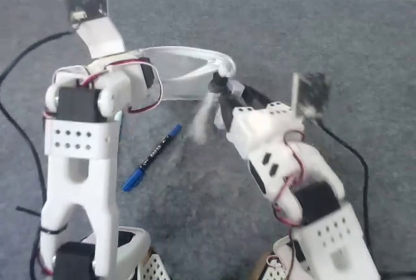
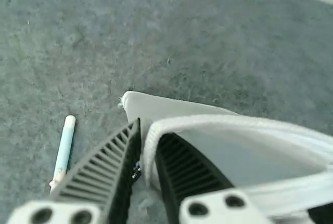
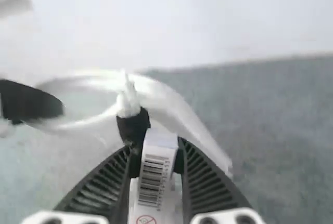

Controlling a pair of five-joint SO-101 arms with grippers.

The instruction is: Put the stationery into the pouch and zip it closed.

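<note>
One translucent white zip pouch [image 1: 185,85] hangs by one end from the left gripper [image 2: 147,130], whose fingers pinch its white rim, and one blue-capped black pen [image 1: 153,156] lies on the grey bench [image 1: 338,46] near it. The left wrist view adds one pale blue stick [image 2: 64,151] lying on the bench. The right wrist view adds the right gripper [image 3: 154,148], fingers clamped on one white barcoded block [image 3: 153,172] (black-tipped, at the pouch's rim).

The pouch [image 1: 182,82] looks like smooth, translucent plastic — the table cover [image 1: 325,33] is grey, matt, fuzzy cloth.
</note>
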